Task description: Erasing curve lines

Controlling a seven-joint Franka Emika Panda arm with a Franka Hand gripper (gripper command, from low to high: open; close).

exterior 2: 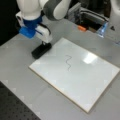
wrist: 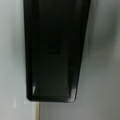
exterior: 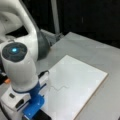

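While the curve lines (exterior 2: 68, 62) remain fully drawn near the middle of the white board (exterior 2: 100, 82), no erasing shows as done: the squiggle appears whole and unsmudged in both front views, and the entire stroke is judged left to remove. The gripper (exterior 2: 44, 43) stands at the board's edge toward a front view's left, directly over the black eraser (exterior 2: 41, 50), which lies partly at the board's rim and partly on the grey table (exterior 2: 17, 72). The eraser is well apart from the squiggle. The wrist view is filled by the eraser's dark body (wrist: 53, 50), with pale surface on either side and a thin board edge below it. Whether the fingers are clamped on the eraser or still open above it cannot be told from these views. An orange object (exterior 2: 82, 28) lies beyond the board, clear of the work.
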